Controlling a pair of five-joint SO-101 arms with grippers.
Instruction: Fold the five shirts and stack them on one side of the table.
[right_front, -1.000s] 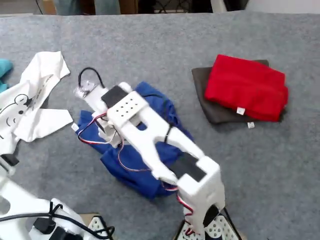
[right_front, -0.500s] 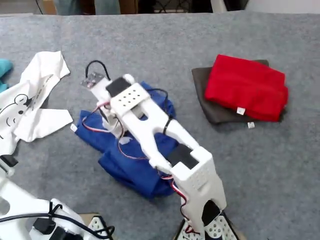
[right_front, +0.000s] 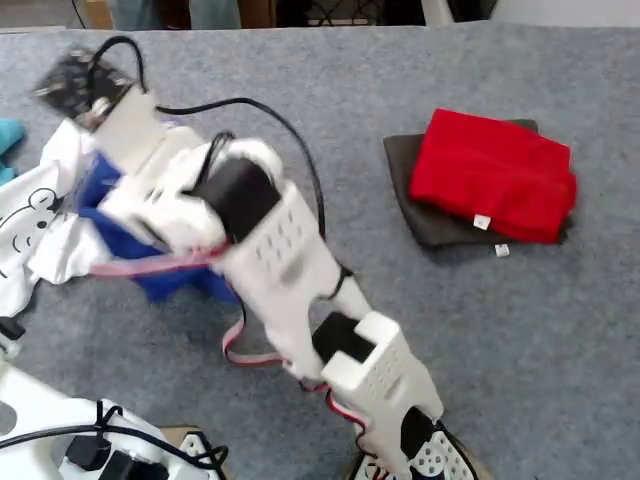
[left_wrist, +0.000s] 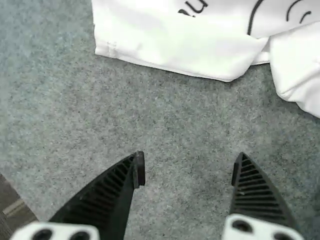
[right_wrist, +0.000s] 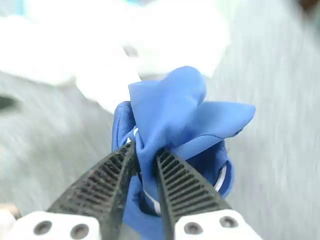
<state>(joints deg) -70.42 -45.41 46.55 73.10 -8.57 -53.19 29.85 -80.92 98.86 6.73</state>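
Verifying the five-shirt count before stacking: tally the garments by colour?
red shirt: 1
dark grey shirt: 1
blue shirt: 1
white shirt: 1
teal cloth at the table's edge: 1
Total: 5

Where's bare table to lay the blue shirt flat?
Open table between the right arm and the red shirt stacked on the dark shirt, plus the near right corner. Left is crowded: white shirt, blue shirt.
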